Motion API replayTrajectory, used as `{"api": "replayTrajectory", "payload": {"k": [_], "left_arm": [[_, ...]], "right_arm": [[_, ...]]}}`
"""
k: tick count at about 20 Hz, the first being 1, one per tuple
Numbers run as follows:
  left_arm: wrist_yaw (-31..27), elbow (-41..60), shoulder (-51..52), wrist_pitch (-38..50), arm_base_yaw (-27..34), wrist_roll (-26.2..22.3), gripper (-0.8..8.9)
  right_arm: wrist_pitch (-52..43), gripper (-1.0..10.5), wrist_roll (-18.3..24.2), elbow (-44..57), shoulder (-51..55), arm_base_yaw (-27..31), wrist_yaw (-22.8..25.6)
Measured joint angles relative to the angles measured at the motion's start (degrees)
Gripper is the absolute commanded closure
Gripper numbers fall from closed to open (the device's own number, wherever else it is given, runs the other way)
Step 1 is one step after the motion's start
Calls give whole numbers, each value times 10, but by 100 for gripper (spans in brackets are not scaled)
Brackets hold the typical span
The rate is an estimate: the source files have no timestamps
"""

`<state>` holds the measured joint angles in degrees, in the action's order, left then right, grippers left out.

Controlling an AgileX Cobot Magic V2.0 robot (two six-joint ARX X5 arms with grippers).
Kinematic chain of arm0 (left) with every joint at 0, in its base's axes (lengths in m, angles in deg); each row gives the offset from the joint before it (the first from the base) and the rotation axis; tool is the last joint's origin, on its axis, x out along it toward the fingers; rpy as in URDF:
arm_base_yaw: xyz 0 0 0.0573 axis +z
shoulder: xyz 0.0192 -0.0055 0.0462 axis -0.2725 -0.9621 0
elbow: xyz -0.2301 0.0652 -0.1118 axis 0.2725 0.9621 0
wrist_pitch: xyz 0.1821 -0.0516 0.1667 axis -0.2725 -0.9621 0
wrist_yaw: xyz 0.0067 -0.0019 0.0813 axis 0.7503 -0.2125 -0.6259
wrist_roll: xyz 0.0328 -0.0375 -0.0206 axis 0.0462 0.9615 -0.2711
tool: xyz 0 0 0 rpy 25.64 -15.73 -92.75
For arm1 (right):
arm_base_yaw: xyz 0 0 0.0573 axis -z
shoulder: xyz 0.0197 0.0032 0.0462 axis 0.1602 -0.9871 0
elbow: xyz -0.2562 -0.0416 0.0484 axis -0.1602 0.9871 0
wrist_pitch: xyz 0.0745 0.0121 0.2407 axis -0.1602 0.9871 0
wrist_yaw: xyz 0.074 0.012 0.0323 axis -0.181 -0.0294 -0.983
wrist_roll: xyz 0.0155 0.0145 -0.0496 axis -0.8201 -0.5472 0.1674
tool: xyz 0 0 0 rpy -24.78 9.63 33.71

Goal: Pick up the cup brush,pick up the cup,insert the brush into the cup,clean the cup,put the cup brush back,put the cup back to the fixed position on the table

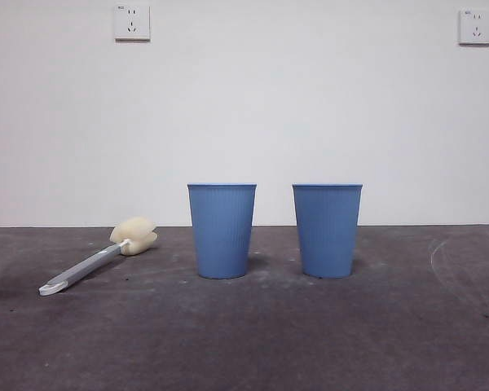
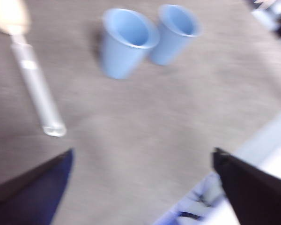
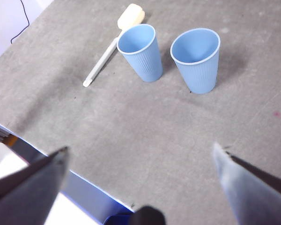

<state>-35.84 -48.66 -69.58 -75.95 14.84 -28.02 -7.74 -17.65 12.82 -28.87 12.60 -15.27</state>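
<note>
Two identical light-blue ribbed cups stand upright side by side on the dark grey table (image 1: 244, 342): one at the middle (image 1: 222, 230), one to its right (image 1: 327, 230). The cup brush (image 1: 98, 257) lies flat on the table to the left, its cream-yellow sponge head toward the wall and its white tip toward me. The left gripper (image 2: 143, 161) is open and empty, high above the table, with the brush (image 2: 35, 84) and both cups (image 2: 126, 42) ahead of it; this view is blurred. The right gripper (image 3: 140, 157) is open and empty, high above the table, with both cups (image 3: 196, 58) ahead of it.
A white wall with two sockets (image 1: 131, 22) stands behind the table. The table's near edge, with white and blue things beyond it, shows in the right wrist view (image 3: 84, 187) and in the left wrist view (image 2: 253, 154). Neither arm shows in the front view.
</note>
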Motion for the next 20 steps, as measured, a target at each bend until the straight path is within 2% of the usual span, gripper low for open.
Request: {"api": "replayTrajectory", "payload": {"k": [1,3,7,9,13,20], "left_arm": [[-29,0,-20,26,-6,4,177],[-83,0,-69,75,-27,9,285],[-155,0,-183,160,-91,9,284],[-212,0,-252,212,-123,9,284],[-311,-23,-376,242,-150,21,284],[-322,-94,-500,252,-158,54,284]], "right_arm": [[0,380,-1,0,-6,0,0],[0,380,-2,0,-14,0,0],[-1,380,-5,0,-22,0,0],[-1,380,-6,0,-26,0,0],[-1,380,-8,0,-29,0,0],[-1,380,-8,0,-29,0,0]]}}
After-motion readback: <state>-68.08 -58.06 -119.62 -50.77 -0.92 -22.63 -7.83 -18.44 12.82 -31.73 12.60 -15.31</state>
